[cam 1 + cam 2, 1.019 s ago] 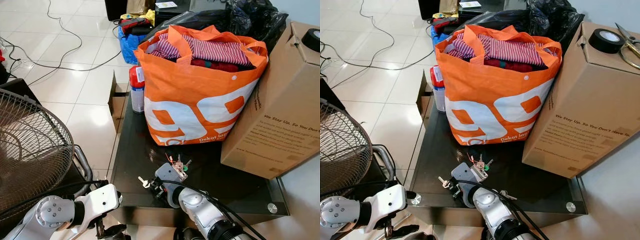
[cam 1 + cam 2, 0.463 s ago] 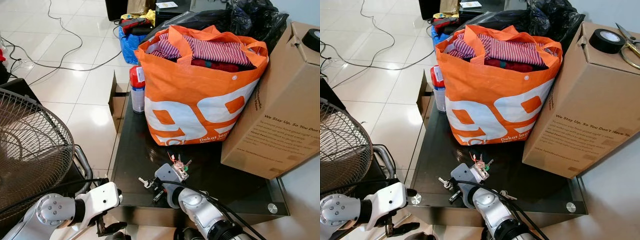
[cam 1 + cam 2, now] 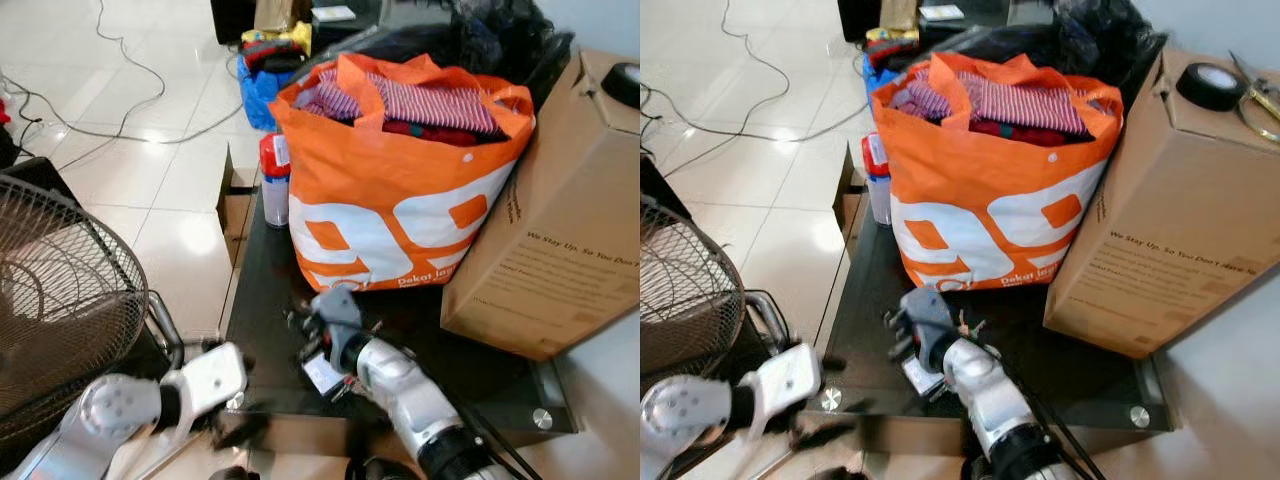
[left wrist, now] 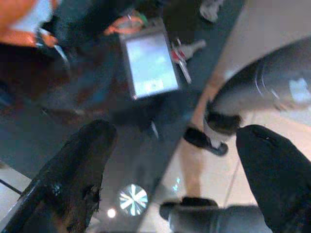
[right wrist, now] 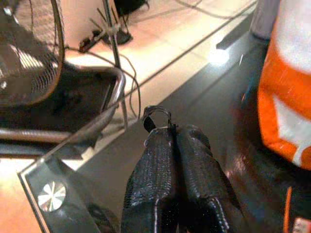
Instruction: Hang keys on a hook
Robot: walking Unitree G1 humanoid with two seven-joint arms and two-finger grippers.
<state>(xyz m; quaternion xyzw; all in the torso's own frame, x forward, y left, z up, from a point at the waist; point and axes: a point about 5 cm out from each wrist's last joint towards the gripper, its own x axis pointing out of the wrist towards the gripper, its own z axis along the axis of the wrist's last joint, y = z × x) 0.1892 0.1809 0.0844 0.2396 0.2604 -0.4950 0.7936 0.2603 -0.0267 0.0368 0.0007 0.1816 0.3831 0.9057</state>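
Left gripper (image 4: 175,160): we see its fingers spread wide, holding nothing, low at the near edge of the glass table (image 3: 270,300).
Right gripper (image 5: 175,145): we see its fingers pressed together, and a thin black loop sticks out past the tips.
Keys (image 4: 187,54): in the left wrist view a key and a white tag (image 4: 148,60) lie under the right arm, on the table.
Nearer arm: the right one; we judge it does not have the bunch yet.
Orange bag (image 3: 400,190): just behind the right gripper.
Hook: we cannot find one here.

An orange bag (image 3: 400,200) stuffed with striped clothes (image 3: 430,100) is set on a dark glass table (image 3: 265,300), touching a cardboard box (image 3: 560,240) — a fan (image 3: 60,300) is seen nearby.
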